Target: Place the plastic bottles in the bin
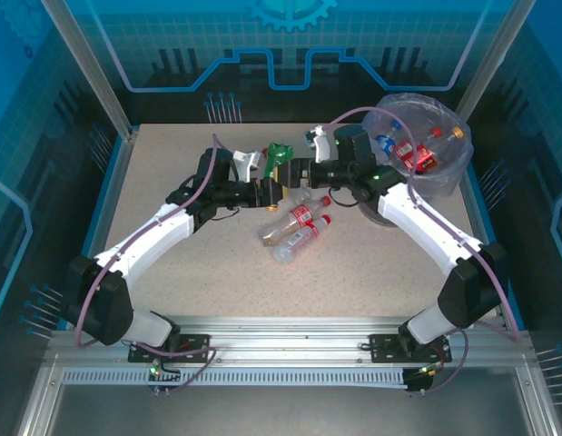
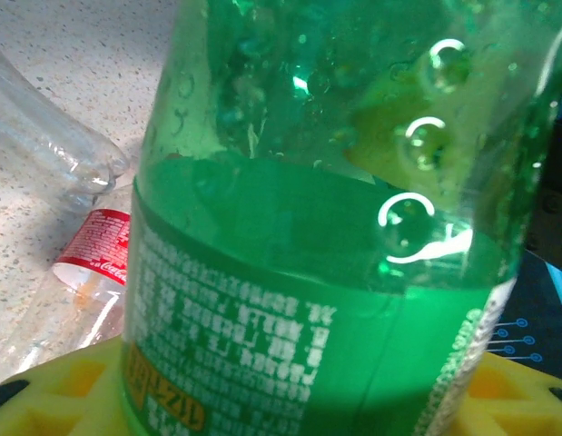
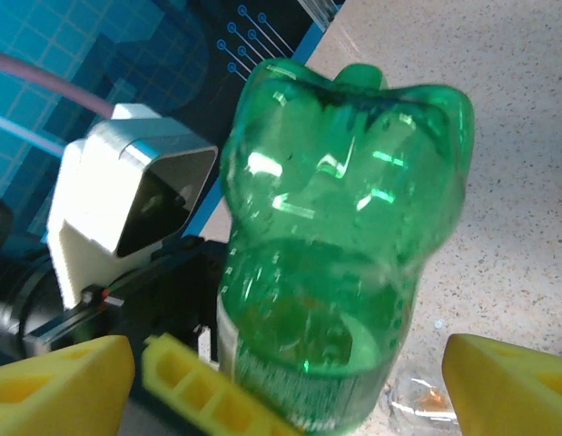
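We see the two arms meeting over the middle of the worktop (image 1: 353, 282), with the green bottle (image 1: 279, 153) held up between them, off the surface. The left claw (image 1: 273, 180) has it: in the left wrist view the green bottle (image 2: 335, 227) stands between the yellow pads (image 2: 63, 395) of the left claw (image 2: 290, 404), which press in on its labelled lower body from both sides. The right wrist view looks at the lobed base of the green bottle (image 3: 344, 200), and there a ribbed yellow finger (image 3: 199, 386) of the left claw lies against its side. The right claw (image 3: 285, 386) is spread wide around the same bottle, one finger out at each lower corner, and the right-hand finger (image 3: 512, 381) is apart from the plastic, so we judge it open and gripping nothing. Left of the bottle in that view is the white camera housing (image 3: 126, 200) of the left wrist. Just near of the claws, a few clear bottles with red caps (image 1: 299, 227) lie on their sides close together on the worktop; the left wrist view catches two of them, one with a red label (image 2: 94, 259). The bin (image 1: 462, 159) stands at the far right corner, and inside its crinkled bag we make out a blue-labelled bottle (image 1: 385, 143) and a red-labelled bottle (image 1: 409, 153).
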Motion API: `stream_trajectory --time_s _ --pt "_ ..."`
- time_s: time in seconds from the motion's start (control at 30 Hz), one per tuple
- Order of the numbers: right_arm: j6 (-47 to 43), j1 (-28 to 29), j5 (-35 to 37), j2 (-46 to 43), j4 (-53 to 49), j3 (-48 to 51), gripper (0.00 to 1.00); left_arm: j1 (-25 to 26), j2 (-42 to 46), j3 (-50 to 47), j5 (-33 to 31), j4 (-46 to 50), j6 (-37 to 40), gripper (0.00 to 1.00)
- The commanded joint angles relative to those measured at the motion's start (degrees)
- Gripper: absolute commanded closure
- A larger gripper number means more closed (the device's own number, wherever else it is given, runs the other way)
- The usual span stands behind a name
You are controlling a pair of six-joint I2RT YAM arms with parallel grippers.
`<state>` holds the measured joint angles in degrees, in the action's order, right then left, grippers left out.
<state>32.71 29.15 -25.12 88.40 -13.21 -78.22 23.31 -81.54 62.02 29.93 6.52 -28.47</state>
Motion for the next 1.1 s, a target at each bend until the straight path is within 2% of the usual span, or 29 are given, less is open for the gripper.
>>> stream_trajectory --time_s 0.0,0.27,0.63,0.73,0.83,0.87,1.07 --pt "2.4 0.45 0.79 1.34 4.94 -0.81 0.11 -0.14 0.7 -1.18 3.09 -3.67 -0.92 0.5" --pt "4.03 0.47 0.6 3.42 6.36 -1.24 0.15 0.27 -0.02 -1.73 4.39 -4.54 -1.07 0.51" --pt "4.29 0.3 1.13 3.89 6.14 -1.71 0.37 0.32 0.02 -2.16 4.28 -4.26 -0.54 0.5" --pt "3.78 0.2 1.31 3.88 5.75 -2.59 0.39 0.25 0.38 -2.28 3.72 -3.8 -0.36 0.37" --pt "2.49 0.03 2.08 3.79 4.84 -4.3 0.39 0.18 1.32 -2.58 3.52 -3.58 0.19 0.06" --pt "1.86 -0.09 2.46 3.69 4.26 -5.07 0.4 0.24 1.71 -2.77 3.77 -3.56 0.55 0.01" --pt "-7.6 -1.95 10.72 1.33 -5.84 -14.11 0.41 0.17 4.3 -3.35 4.28 3.46 5.92 0.01"
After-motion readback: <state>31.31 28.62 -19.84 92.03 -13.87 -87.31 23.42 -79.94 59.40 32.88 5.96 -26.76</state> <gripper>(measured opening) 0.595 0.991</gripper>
